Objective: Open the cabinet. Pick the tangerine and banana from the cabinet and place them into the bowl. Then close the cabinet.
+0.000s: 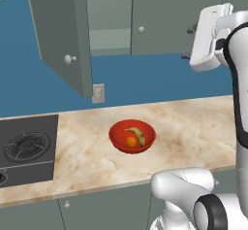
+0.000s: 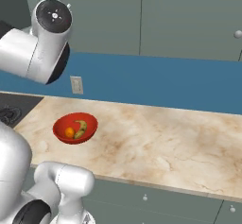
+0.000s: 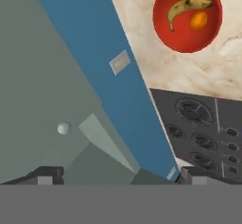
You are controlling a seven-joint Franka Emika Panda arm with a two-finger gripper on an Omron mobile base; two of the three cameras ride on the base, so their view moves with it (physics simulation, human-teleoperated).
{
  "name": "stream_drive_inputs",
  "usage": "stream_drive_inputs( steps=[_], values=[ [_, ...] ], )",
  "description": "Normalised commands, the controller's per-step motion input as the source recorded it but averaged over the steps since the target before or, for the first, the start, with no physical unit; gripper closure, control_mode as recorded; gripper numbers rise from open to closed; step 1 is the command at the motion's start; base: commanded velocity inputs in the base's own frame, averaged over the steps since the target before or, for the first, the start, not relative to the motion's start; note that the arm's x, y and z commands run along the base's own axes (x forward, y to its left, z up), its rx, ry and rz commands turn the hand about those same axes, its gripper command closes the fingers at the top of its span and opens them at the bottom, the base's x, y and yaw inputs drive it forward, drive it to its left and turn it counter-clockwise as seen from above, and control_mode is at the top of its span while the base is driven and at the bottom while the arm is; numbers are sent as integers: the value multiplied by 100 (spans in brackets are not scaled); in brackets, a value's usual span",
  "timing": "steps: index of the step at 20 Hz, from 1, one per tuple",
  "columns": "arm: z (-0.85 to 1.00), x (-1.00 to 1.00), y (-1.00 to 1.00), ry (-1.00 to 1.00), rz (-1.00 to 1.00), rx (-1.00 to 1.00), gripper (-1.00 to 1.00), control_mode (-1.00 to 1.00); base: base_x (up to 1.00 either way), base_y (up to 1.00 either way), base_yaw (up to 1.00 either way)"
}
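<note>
Fruit is done: we see the tangerine [image 3: 198, 21] and banana [image 3: 188, 6] in the bowl [image 3: 208, 41] on the bench [image 1: 193, 127], far below our pincer [image 3: 118, 175], fingers apart and empty. Left: shutting the cabinet [image 1: 63, 35] door ahead of it.

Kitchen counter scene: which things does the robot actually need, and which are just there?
Needed:
- grey-green wall cabinet, left door open
- glossy red bowl
- small orange tangerine, in bowl
- yellow-green banana, in bowl

Just there:
- black stove
- pale wall socket
- marble counter
</note>
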Motion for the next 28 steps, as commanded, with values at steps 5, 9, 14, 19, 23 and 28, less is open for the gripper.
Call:
stream_drive_inputs(
  steps=[5, 9, 14, 19, 23, 28],
  values=[
    [13, -92, 8, 13, 1, -10, -100, -100, 0, 0, 0],
    [2, -77, 34, 2, 9, -14, -100, -100, 0, 0, 0],
    [1, -65, 53, -6, 11, -17, -100, -100, 0, 0, 0],
    [0, -33, 87, -19, 4, -17, -100, -100, 0, 0, 0],
    [0, -26, 53, -26, 0, -14, -100, -100, 0, 0, 0],
    [0, -4, 37, -25, 0, -10, -100, -100, 0, 0, 0]
  ],
)
